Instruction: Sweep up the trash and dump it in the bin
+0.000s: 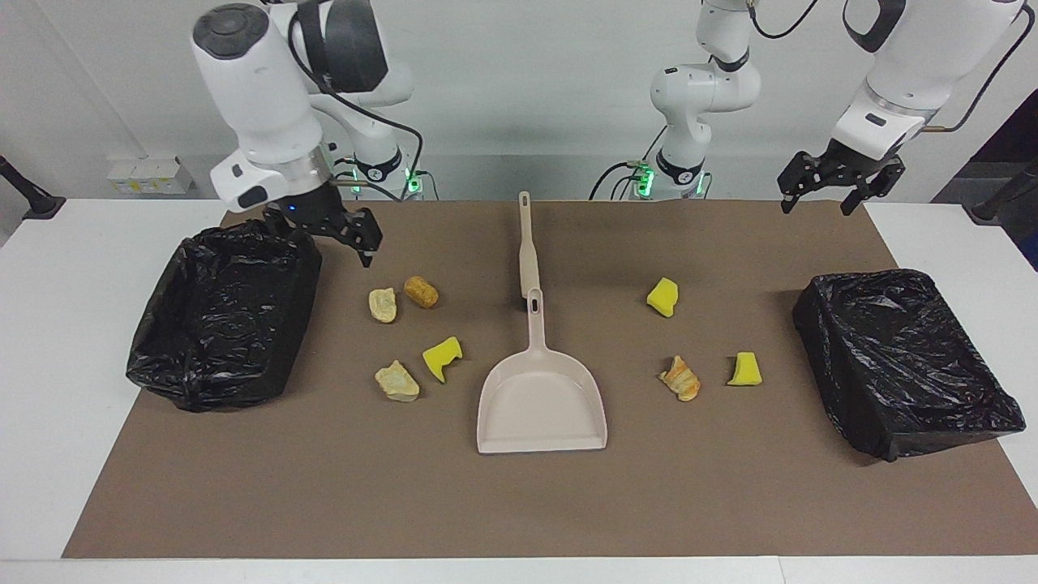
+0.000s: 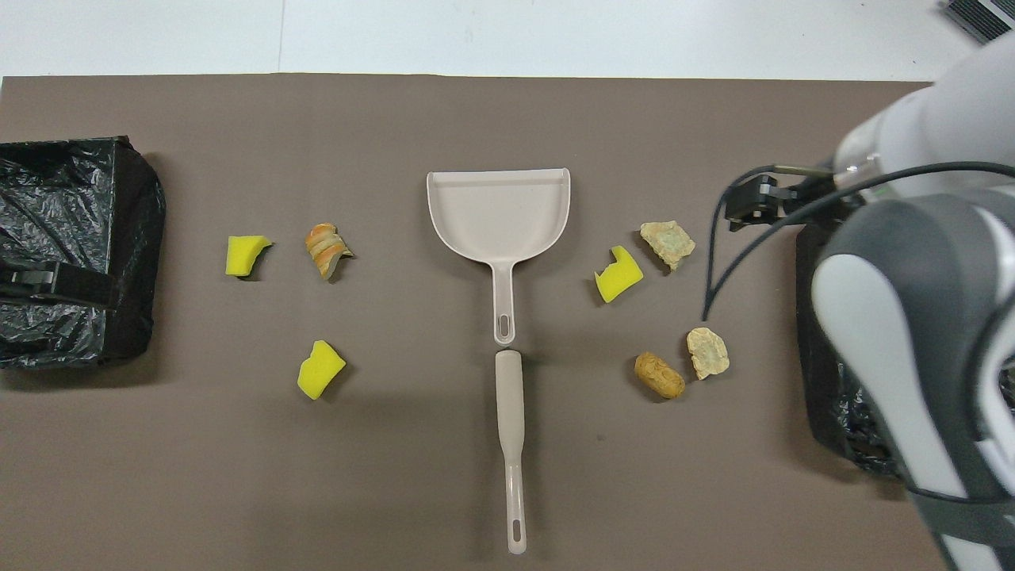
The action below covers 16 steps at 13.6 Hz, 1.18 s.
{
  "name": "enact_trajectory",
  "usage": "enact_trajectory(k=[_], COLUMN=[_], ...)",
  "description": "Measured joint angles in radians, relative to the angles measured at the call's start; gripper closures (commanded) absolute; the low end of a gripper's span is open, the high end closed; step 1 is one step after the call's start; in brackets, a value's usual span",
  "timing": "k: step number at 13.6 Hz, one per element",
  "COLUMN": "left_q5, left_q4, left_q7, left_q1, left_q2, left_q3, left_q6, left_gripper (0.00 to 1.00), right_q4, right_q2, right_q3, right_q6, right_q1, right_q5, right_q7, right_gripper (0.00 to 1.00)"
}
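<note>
two black-lined bins (image 1: 223, 312) (image 1: 904, 357) sit at the ends of the brown mat (image 1: 519, 503), one toward each arm's end of the table. between them lies the beige dustpan (image 1: 542, 405), mouth pointing away from the robots, with the brush (image 1: 525, 243) end to end with its handle, nearer to the robots. the trash is all loose on the mat: four bits toward the right arm's end, a yellow sponge chunk (image 1: 442, 357) and three bread pieces (image 1: 396, 381) (image 1: 383, 304) (image 1: 421, 291), and three toward the left arm's end, two sponge chunks (image 1: 663, 296) (image 1: 744, 369) and a bread piece (image 1: 679, 378). nothing is in the pan or bins. the right gripper (image 1: 328, 231) hangs empty with jaws spread wide over the mat beside its bin; the left gripper (image 1: 835, 182) waits, likewise wide and empty, over the mat's edge. the step in hand looks like fetching a tool: best to come down square over the dustpan handle, grip mid-handle for control, and keep clear of the nearby bread.
</note>
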Motion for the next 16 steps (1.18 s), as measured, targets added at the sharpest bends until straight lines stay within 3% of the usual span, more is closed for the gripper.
enact_trajectory(k=[4,10,13,14,16], left_q5=[-0.019,-0.030,-0.030,-0.030,-0.030], left_q4=[-0.030,-0.152,-0.200,-0.204,-0.205], left_q7=[0.000,0.001,0.001,0.001,0.001], left_q1=[0.000,-0.001,-0.001,-0.001,-0.001], left_q2=[0.001,0.002,0.002,0.002,0.002], left_q3=[-0.002,-0.009,-0.010,-0.010,-0.010], left_q6=[0.002,0.110,0.160,0.163,0.163], left_gripper=[0.00,0.00,0.00,0.00,0.00], right_q4=[0.002,-0.023,-0.091,-0.106,-0.113], right_q2=[0.129,0.263,0.311,0.313,0.312], right_q3=[0.005,0.007,0.006,0.006,0.003], right_q6=[0.183,0.301,0.403,0.418,0.422], right_q1=[0.143,0.287,0.336,0.338,0.337], right_q5=[0.065,0.082,0.081,0.081,0.081], right_q7=[0.138,0.260,0.280,0.280,0.280], right_gripper=[0.00,0.00,0.01,0.10,0.40])
